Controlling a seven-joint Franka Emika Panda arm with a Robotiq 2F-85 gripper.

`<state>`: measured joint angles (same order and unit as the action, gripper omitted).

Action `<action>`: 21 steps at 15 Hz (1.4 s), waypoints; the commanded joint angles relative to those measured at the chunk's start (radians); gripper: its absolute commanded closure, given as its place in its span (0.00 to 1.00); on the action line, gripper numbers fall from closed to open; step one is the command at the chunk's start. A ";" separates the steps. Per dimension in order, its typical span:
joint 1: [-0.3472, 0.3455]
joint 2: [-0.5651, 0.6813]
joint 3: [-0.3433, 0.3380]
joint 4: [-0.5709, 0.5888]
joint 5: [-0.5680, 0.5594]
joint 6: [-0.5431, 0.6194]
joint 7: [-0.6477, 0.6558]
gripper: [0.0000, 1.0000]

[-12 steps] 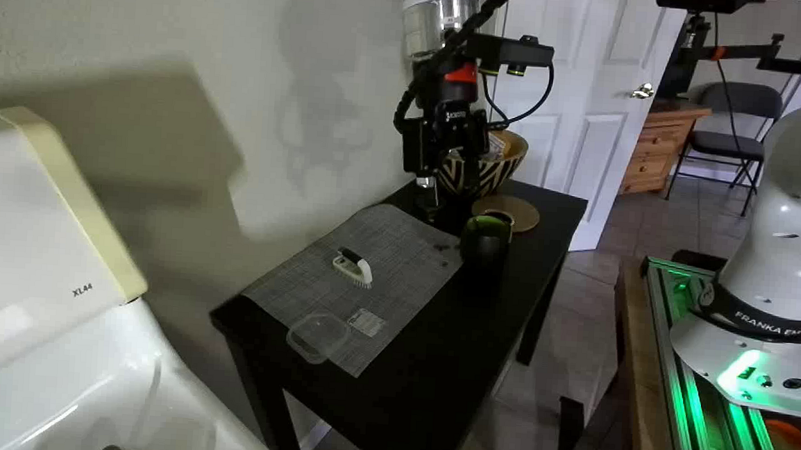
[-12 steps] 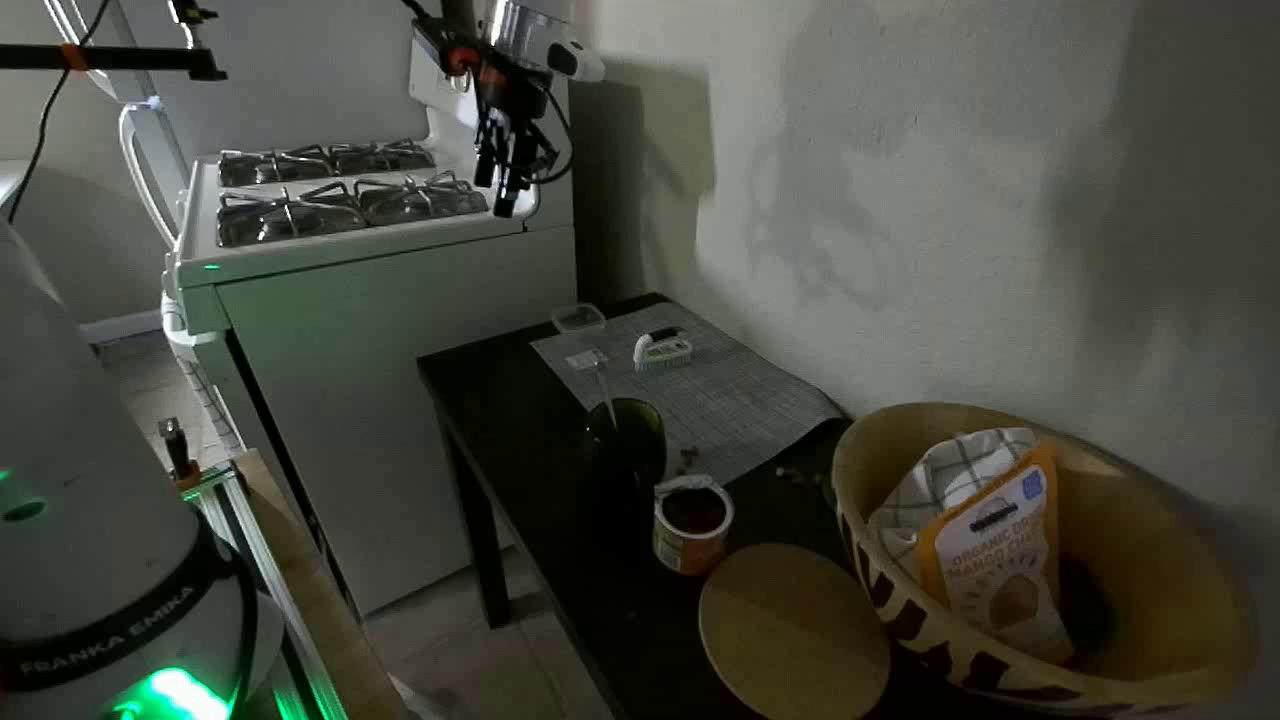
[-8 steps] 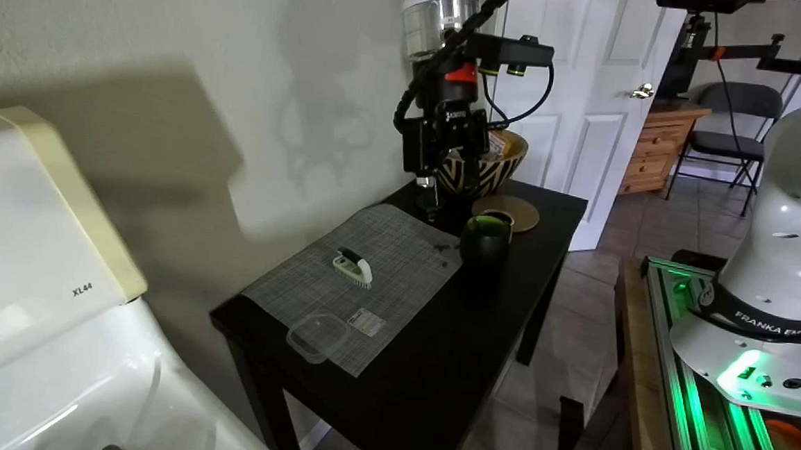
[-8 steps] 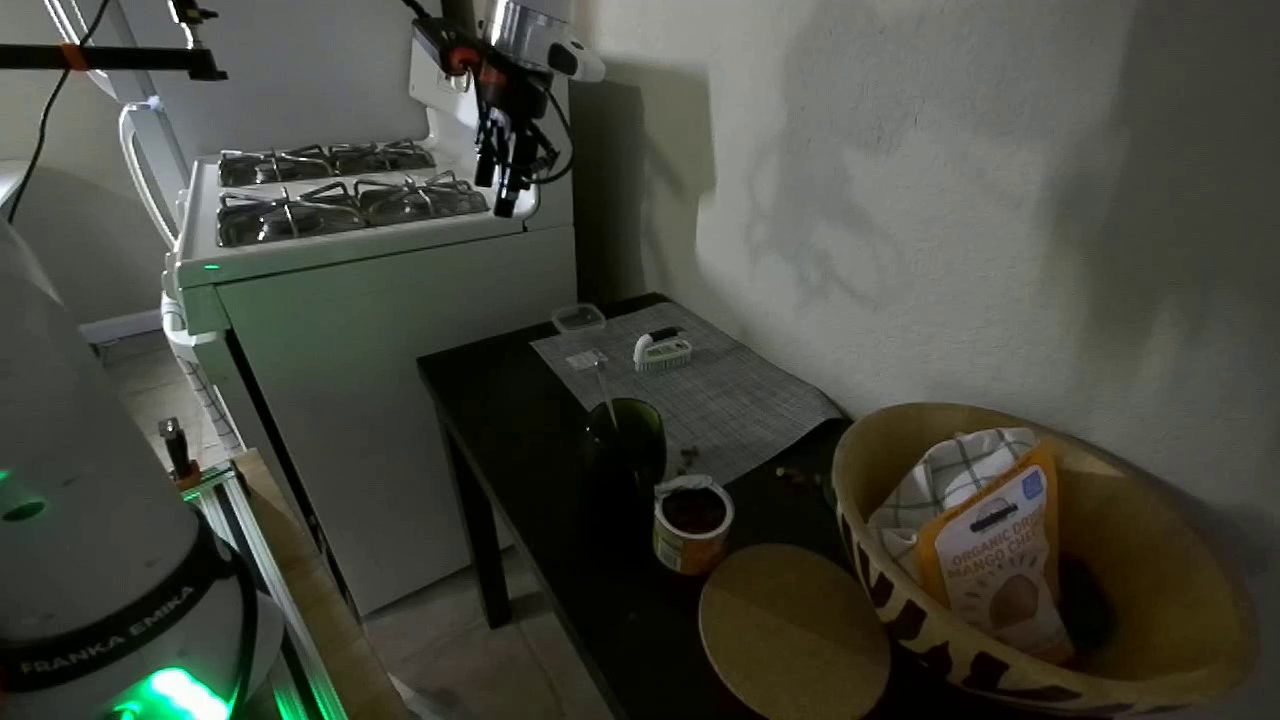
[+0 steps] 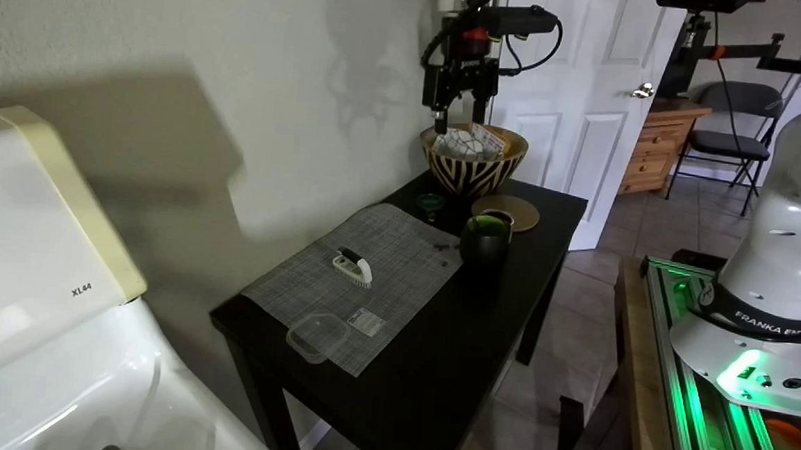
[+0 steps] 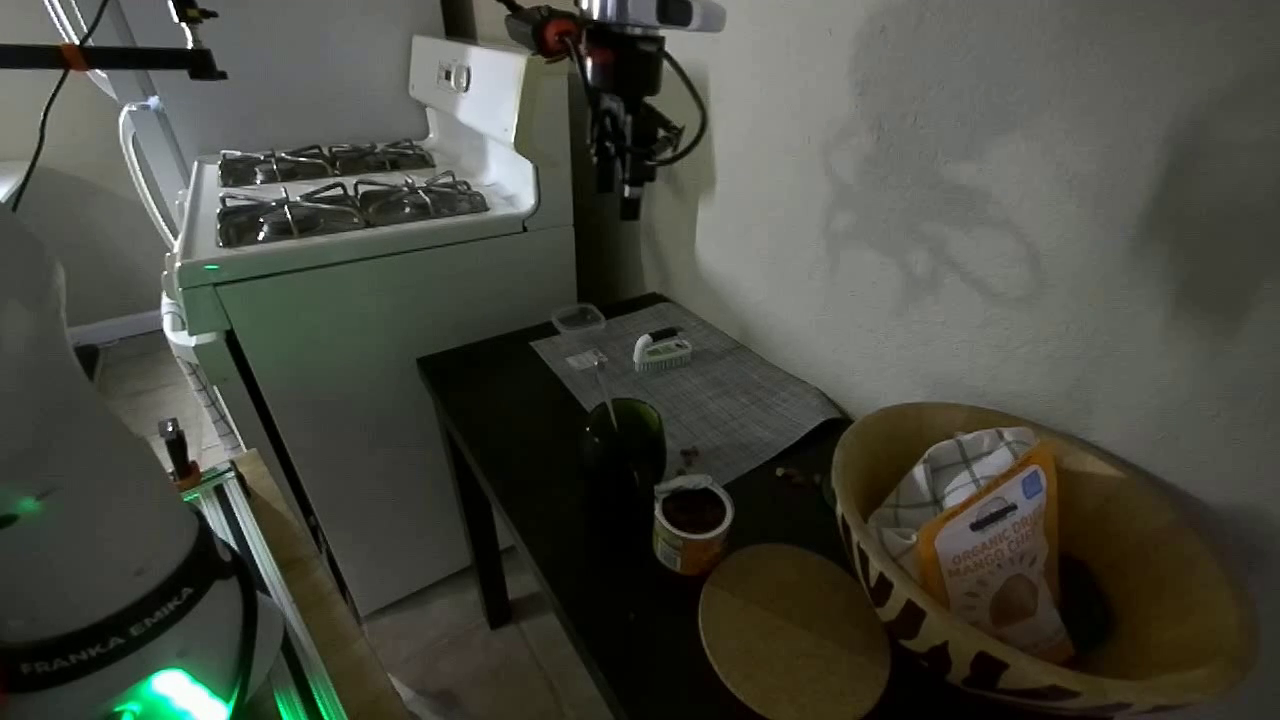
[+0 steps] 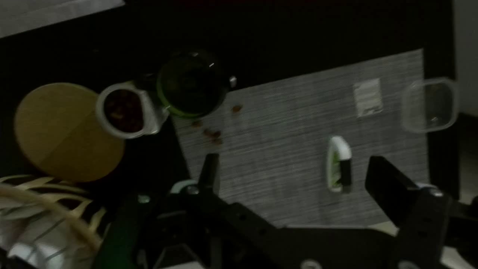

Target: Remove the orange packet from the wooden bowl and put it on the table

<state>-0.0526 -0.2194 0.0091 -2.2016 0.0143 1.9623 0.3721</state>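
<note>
Zebra-striped bowl (image 5: 471,176), orange-edged packet (image 6: 998,562)

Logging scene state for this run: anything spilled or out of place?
Yes: small brownish bits lie loose on the gray placemat by the dark cup. The open foil-lidded tub beside it holds similar-looking stuff, so probably a spill.

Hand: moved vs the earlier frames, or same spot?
Yes. In an exterior view, the hand has shifted toward the picture's right, judged against the stove: it overlapped the stove earlier, and now hangs past its right edge.
</note>
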 commanded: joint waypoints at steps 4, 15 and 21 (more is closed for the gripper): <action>-0.146 0.007 -0.117 0.005 -0.172 0.099 0.016 0.00; -0.311 0.134 -0.281 0.102 -0.395 0.059 0.114 0.00; -0.292 0.198 -0.296 0.163 -0.457 0.115 0.174 0.00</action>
<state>-0.3578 -0.0219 -0.2734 -2.0432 -0.4437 2.0820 0.5489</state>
